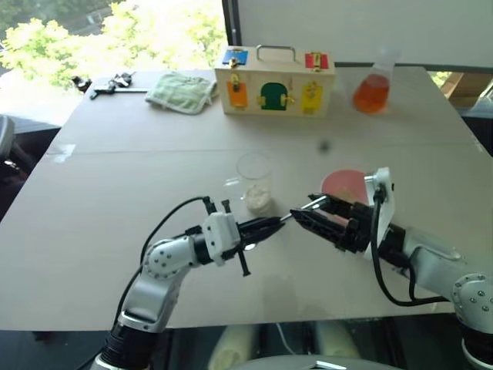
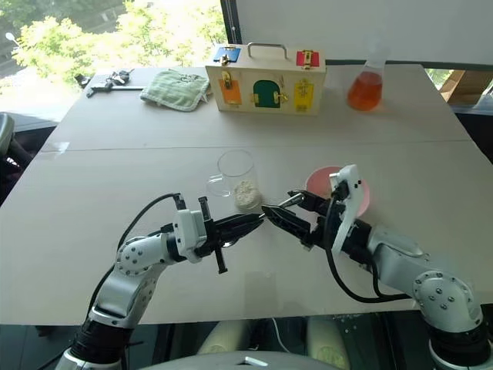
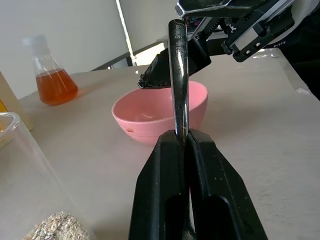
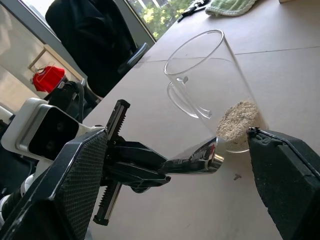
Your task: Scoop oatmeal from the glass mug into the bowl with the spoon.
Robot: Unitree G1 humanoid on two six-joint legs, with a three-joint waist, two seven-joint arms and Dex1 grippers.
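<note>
While oatmeal heaps low in the glass mug, the left gripper pinches the spoon; the right gripper gapes. The left wrist view reveals the bowl holding a few flakes.

Table (mug, bowl, flask)

Clear glass mug with oatmeal stands upright left of the pink bowl; silver spoon lies level.

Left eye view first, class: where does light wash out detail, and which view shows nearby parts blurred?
Left eye view: the window glares, bleaching the table corner beneath. Right wrist view: the right end effector's fingers look soft; the mug is sharper.
</note>
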